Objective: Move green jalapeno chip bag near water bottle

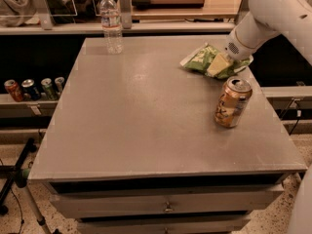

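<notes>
The green jalapeno chip bag (202, 60) lies flat and crinkled on the far right of the grey table (146, 116). My gripper (220, 64) comes down from the white arm (253, 26) at the upper right and sits on the bag's right half, hiding part of it. The water bottle (111, 22), clear with a white cap, stands upright at the table's far left corner, well to the left of the bag.
An orange-brown drink can (232, 102) stands upright near the table's right edge, just in front of the bag. Several cans (34, 87) sit on a low shelf to the left. A counter with clutter runs behind the table. Drawers are below the front edge.
</notes>
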`<state>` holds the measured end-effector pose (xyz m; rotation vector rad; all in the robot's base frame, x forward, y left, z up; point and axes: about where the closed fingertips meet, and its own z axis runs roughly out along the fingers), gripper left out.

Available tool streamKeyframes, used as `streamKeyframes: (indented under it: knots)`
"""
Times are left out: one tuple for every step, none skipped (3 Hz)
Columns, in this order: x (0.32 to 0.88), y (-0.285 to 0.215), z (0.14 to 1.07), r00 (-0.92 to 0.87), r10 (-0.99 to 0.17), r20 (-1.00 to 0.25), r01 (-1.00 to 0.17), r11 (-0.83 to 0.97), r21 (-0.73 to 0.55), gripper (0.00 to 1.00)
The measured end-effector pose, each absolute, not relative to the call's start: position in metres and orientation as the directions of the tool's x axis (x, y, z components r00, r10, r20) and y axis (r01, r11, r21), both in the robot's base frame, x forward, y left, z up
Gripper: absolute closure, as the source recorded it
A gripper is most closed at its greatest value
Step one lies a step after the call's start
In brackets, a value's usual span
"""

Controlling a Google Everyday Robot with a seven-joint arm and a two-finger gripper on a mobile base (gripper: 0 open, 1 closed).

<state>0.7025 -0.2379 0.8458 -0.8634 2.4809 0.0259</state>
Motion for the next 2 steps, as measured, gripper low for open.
streamKeyframes:
  knots:
    - [0.703,-0.240,0.868,-0.646,-0.585,-0.490,-0.597,0.788,-0.153,0.87]
    - [0.703,-0.237,0.899,-0.605,-0.603,-0.519,-0.616,0.768,-0.174,1.00]
